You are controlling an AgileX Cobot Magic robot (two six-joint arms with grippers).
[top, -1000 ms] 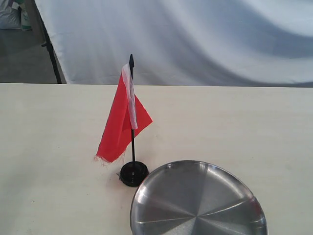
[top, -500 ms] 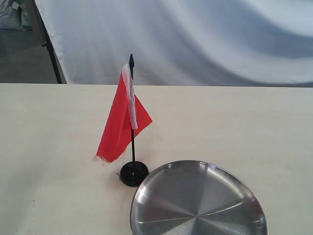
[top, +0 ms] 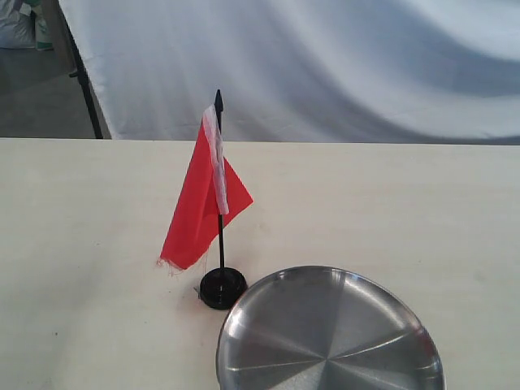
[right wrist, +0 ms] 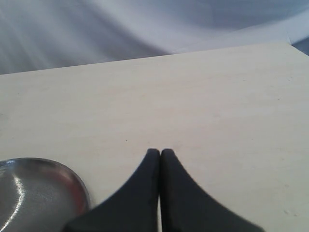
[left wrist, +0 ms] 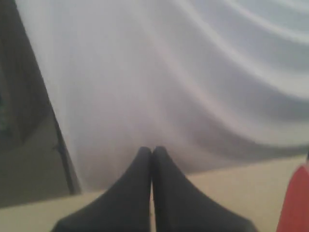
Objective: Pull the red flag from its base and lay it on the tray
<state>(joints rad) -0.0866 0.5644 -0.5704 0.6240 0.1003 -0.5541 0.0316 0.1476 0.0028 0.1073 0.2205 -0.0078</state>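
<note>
Desk (top: 81, 244) carries the red flag (top: 199, 207), standing upright in the base (top: 223, 287), which sits just beside the rim of the tray (top: 329, 325). My left fingers (left wrist: 143, 166) and my right fingers (right wrist: 152, 166) are each pressed tight together, gripping nothing.
</note>
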